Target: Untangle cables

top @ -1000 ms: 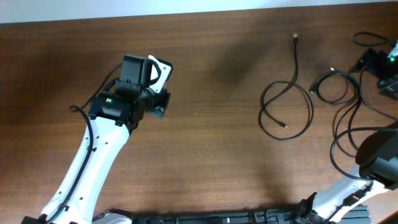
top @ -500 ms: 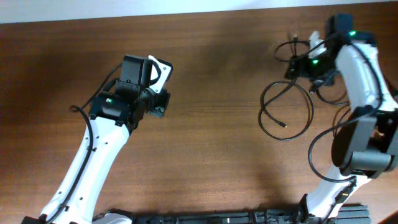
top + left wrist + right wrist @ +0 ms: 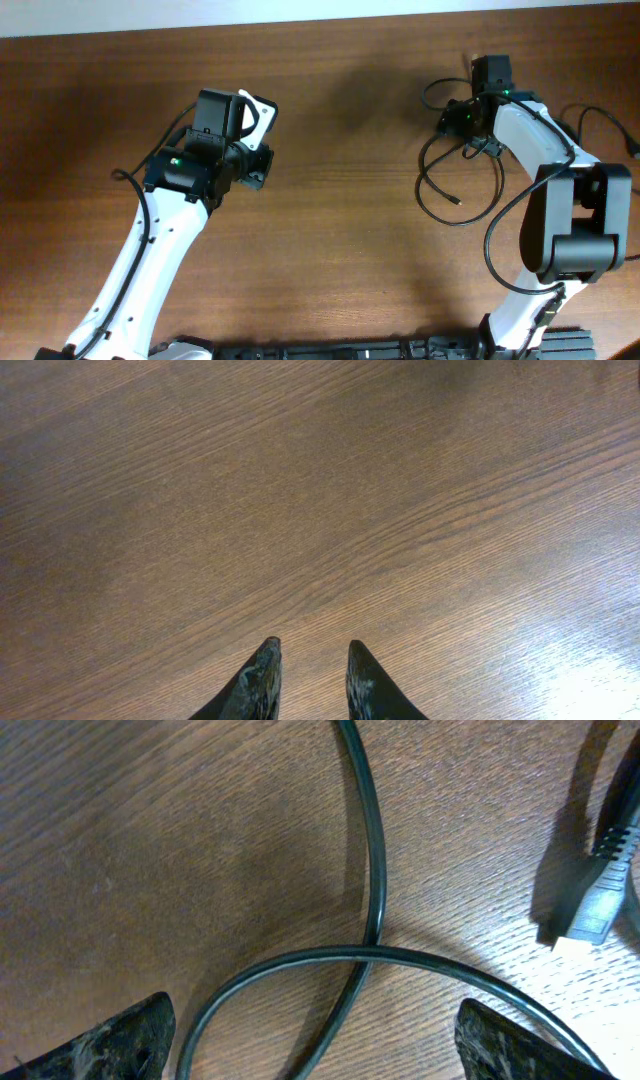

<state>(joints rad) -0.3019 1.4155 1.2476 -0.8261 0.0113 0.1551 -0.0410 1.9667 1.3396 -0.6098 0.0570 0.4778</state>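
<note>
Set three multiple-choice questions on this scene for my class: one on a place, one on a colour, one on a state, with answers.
1. Seen from overhead, where on the table do the cables lie?
A) left side
B) right side
C) middle

2. What colour are the cables?
A) white
B) black
C) red

3. How is the right hand?
A) open above crossing cables
B) shut on a plug
C) over bare wood, far from any cable

Answers:
1 B: the cables lie at the right, by the right arm.
2 B: every cable shows black against the brown wood.
3 A: the right hand stands wide open over two crossed cables, gripping nothing.
</note>
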